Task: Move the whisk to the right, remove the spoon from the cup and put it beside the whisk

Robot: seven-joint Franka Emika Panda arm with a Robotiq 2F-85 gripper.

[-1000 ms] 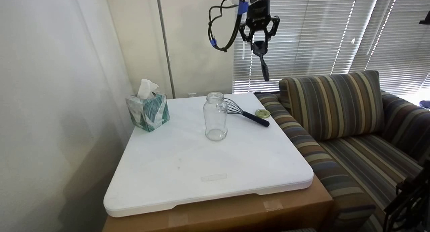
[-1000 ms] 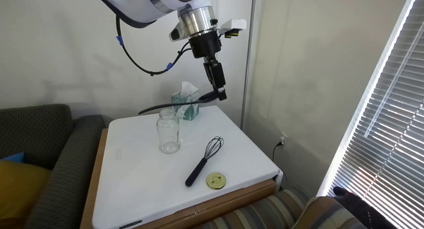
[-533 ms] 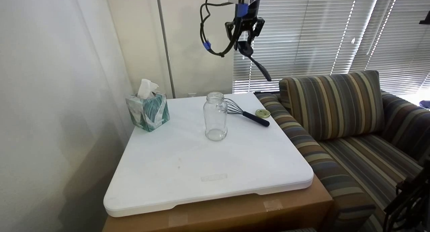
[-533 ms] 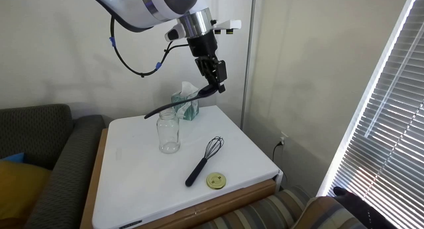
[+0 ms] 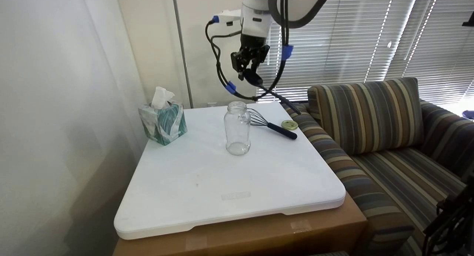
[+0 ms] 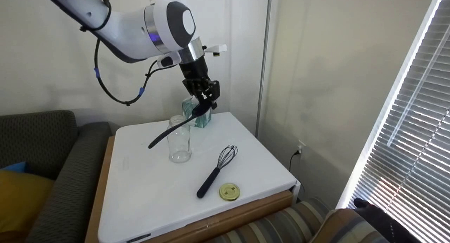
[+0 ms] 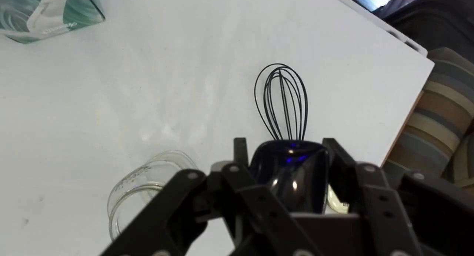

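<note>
The black spoon (image 7: pixel 290 174) hangs in the air, clamped by its bowl in the tool (image 7: pixel 286 152), its handle slanting down. In an exterior view the handle passes in front of the upper part of the cup (image 6: pixel 180 141), which stands upright, mouth up, its base showing through clear glass. The whisk (image 6: pixel 218 168) lies near it on the tabletop (image 5: pixel 222 178); the gold lid (image 6: pixel 229 191) is just beside the whisk's handle. Toward the wall (image 5: pixel 63 119), a tissue (image 5: pixel 162 97) sticks up out of its box (image 5: pixel 163 124). A striped armchair (image 5: pixel 364 117) borders the tabletop beyond the lid. In the wrist view, tool and spoon hide the whisk's handle and parts of the lid and cup.
</note>
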